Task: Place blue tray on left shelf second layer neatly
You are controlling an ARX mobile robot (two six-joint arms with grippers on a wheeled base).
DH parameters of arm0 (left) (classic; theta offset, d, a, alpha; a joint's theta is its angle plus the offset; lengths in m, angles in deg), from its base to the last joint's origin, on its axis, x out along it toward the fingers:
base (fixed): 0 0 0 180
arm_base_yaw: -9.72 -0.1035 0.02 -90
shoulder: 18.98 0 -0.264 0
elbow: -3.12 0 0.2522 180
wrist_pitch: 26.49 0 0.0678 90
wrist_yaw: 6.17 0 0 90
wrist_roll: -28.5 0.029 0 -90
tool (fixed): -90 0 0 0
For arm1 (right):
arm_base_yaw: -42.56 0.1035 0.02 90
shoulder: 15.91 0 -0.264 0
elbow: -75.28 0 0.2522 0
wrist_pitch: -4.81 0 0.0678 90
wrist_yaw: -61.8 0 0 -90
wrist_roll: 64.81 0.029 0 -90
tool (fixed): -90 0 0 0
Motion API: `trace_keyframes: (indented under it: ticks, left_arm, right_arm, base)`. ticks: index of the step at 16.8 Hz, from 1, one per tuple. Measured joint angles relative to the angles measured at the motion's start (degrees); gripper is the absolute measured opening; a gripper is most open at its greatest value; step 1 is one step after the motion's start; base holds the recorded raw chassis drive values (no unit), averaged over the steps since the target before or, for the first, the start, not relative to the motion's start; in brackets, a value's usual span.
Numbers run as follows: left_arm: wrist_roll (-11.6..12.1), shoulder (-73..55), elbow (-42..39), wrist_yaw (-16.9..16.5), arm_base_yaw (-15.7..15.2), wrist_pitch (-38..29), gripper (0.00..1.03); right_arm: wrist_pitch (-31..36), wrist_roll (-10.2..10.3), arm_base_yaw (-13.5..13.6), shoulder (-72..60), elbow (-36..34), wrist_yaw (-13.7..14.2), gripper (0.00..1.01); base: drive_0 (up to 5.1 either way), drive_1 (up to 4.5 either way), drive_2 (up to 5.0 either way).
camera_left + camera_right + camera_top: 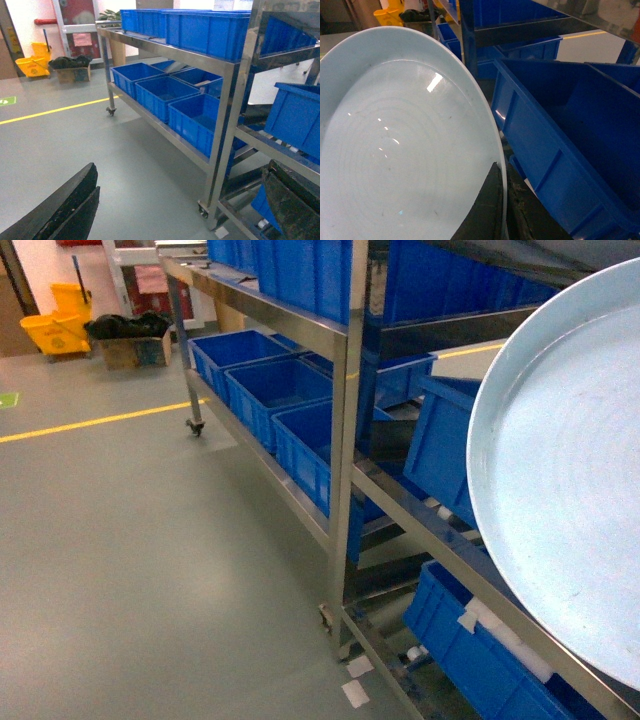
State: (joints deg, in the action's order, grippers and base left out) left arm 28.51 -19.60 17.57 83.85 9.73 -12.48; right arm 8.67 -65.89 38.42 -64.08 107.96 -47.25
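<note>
The blue tray (570, 490) is a pale round dish held up on edge at the right of the head view, in front of the nearer rack. In the right wrist view the blue tray (395, 150) fills the left half, and my right gripper (504, 205) is shut on its rim, one finger on each face. The left shelf (345, 350) is a steel rack; its second layer (262, 462) carries a row of deep blue crates (275, 390). My left gripper (175, 210) hangs open over the bare floor, short of that tier (165, 131), holding nothing.
A tilted dark-blue crate (570, 140) sits on the nearer right rack just beside the tray. The left rack stands on casters (195, 426). A yellow mop bucket (55, 328), a box (130, 345) and a yellow floor line (90, 422) lie far left. Paper scraps (355, 692) lie by the rack foot.
</note>
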Motion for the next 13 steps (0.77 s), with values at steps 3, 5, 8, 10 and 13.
trace_keyframes:
  ticks: [3, 5, 8, 10, 13]
  left_arm:
    - [0.0, 0.0, 0.0, 0.0, 0.0, 0.0, 0.98]
    - [0.0, 0.0, 0.0, 0.0, 0.0, 0.0, 0.98]
    - [0.0, 0.0, 0.0, 0.0, 0.0, 0.0, 0.98]
    - [0.0, 0.0, 0.0, 0.0, 0.0, 0.0, 0.98]
    - [0.0, 0.0, 0.0, 0.0, 0.0, -0.1, 0.98]
  right_arm:
    - [0.0, 0.0, 0.0, 0.0, 0.0, 0.0, 0.02]
    - [0.0, 0.0, 0.0, 0.0, 0.0, 0.0, 0.02]
    - [0.0, 0.0, 0.0, 0.0, 0.0, 0.0, 0.02]
    - [0.1, 0.0, 0.0, 0.0, 0.0, 0.0, 0.02]
    - [0.2, 0.0, 0.0, 0.1, 0.0, 0.2, 0.02]
  base:
    - [-1.6, -1.60, -1.6]
    - [-1.5, -1.50, -1.5]
    - [-1.3, -2.72, 0.1]
    - [-0.6, -4.89, 3.7]
    - [0.3, -3.99, 4.5]
